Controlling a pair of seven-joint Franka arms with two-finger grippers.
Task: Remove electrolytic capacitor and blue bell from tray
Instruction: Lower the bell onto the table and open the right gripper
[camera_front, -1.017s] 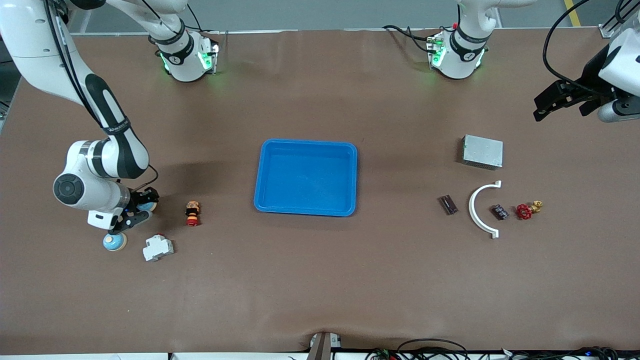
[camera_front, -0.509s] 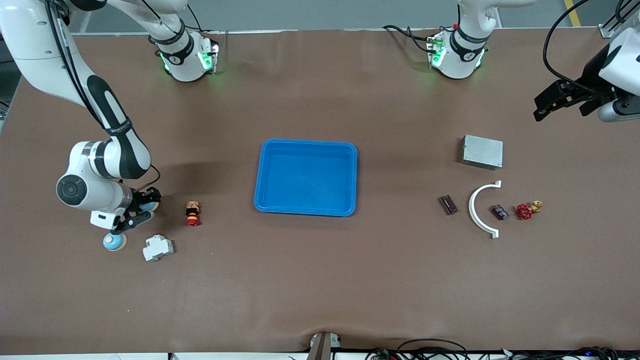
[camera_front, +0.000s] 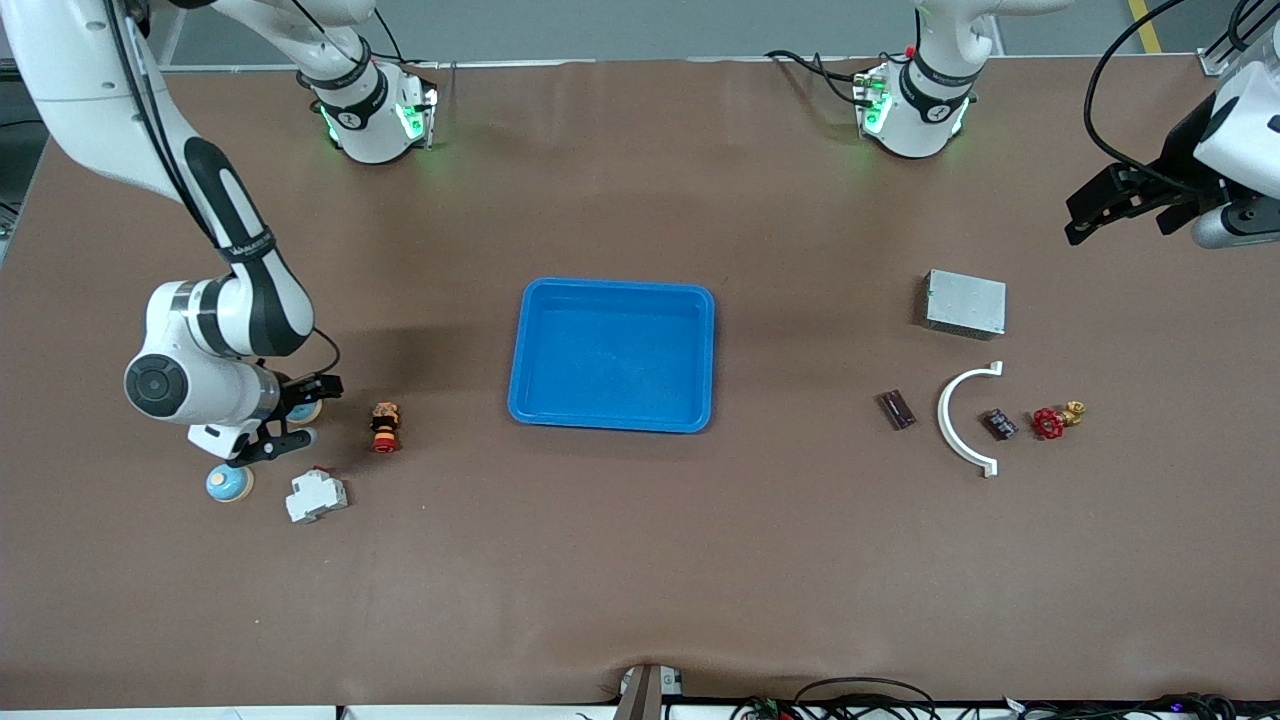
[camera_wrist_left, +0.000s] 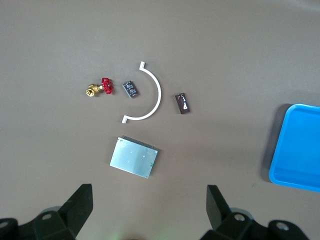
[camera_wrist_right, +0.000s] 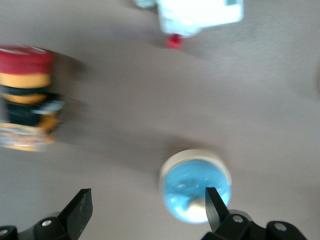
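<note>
A small blue bell (camera_front: 302, 411) sits on the table under my right gripper (camera_front: 309, 410), which is open and low over it. In the right wrist view the bell (camera_wrist_right: 196, 187) lies just inside one finger (camera_wrist_right: 214, 205), off centre between the jaws of the right gripper (camera_wrist_right: 146, 197). A second blue bell (camera_front: 229, 484) lies nearer the front camera. The black capacitor (camera_front: 999, 424) lies at the left arm's end, inside a white arc (camera_front: 962, 420); it also shows in the left wrist view (camera_wrist_left: 131, 89). My left gripper (camera_front: 1085, 212) waits open in the air, as the left wrist view (camera_wrist_left: 150, 192) shows.
A blue tray (camera_front: 530, 345) sits mid-table. A red and yellow button (camera_front: 384, 427) and a white breaker (camera_front: 316, 495) lie near the bells. A grey metal box (camera_front: 965, 303), a brown block (camera_front: 897, 409) and a red-handled valve (camera_front: 1055, 420) lie near the capacitor.
My right arm has shifted a little toward the tray and its gripper has turned over the bell. The left arm has barely moved.
</note>
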